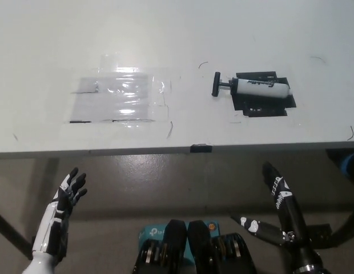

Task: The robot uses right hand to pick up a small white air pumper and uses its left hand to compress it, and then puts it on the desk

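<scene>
On the white surface point(177, 34), toward the upper right of the frame, the small white air pumper point(261, 89) is lying on its side across a black patch point(262, 105). Its black handle point(216, 84) is pointing toward picture left, with the thin rod showing between handle and white barrel. Nothing is touching the pumper.

Toward the upper left of the frame, a clear plastic sheet point(121, 97) is lying flat on the surface, catching glare. It is sitting well apart from the pumper. A small dark clip point(200, 148) is sitting at the front edge of the surface, near the middle of the frame.

Below that edge, at the lower right, the black right hand point(275, 208) is hanging over the floor with its fingers spread apart and holding nothing. One finger is reaching up toward the surface edge while another is sticking out toward picture left. It is staying clear of the surface and well apart from the pumper.

At the lower left, the white left hand point(65, 197) is resting below the surface edge, fingers apart and empty.
</scene>
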Controlling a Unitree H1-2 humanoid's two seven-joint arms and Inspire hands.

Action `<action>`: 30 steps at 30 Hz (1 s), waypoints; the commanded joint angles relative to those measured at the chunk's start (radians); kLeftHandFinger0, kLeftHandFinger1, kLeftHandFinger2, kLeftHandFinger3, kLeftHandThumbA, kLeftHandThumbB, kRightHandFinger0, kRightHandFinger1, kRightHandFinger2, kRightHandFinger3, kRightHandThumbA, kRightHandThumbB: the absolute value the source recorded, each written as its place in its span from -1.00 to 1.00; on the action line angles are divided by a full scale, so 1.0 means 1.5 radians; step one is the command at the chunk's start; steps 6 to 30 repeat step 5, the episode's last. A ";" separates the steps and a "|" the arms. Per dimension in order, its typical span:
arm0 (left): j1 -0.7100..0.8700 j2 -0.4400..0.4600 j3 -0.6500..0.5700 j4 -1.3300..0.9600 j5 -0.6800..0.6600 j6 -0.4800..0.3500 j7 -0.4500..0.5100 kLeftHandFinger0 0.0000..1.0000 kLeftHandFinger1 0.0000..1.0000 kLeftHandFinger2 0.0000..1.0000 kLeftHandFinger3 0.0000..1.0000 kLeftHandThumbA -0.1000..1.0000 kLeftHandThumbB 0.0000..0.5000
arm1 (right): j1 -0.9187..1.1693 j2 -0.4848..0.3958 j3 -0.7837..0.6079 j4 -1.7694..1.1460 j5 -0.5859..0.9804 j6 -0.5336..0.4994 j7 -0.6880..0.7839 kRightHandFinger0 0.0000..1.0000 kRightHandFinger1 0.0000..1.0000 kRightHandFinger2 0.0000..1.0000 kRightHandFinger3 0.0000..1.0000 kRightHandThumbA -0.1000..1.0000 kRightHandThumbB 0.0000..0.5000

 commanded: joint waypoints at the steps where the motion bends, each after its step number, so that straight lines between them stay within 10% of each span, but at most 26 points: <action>1: -0.001 -0.004 0.009 -0.005 -0.016 -0.020 0.004 1.00 1.00 1.00 1.00 1.00 -0.90 | -0.016 -0.006 0.010 0.002 0.004 -0.040 -0.014 1.00 1.00 1.00 1.00 1.00 -0.01; 30: -0.003 -0.010 0.012 -0.004 -0.020 -0.023 0.009 1.00 1.00 1.00 1.00 1.00 -0.91 | -0.017 -0.009 0.015 0.000 -0.006 -0.040 -0.020 1.00 1.00 1.00 1.00 1.00 -0.07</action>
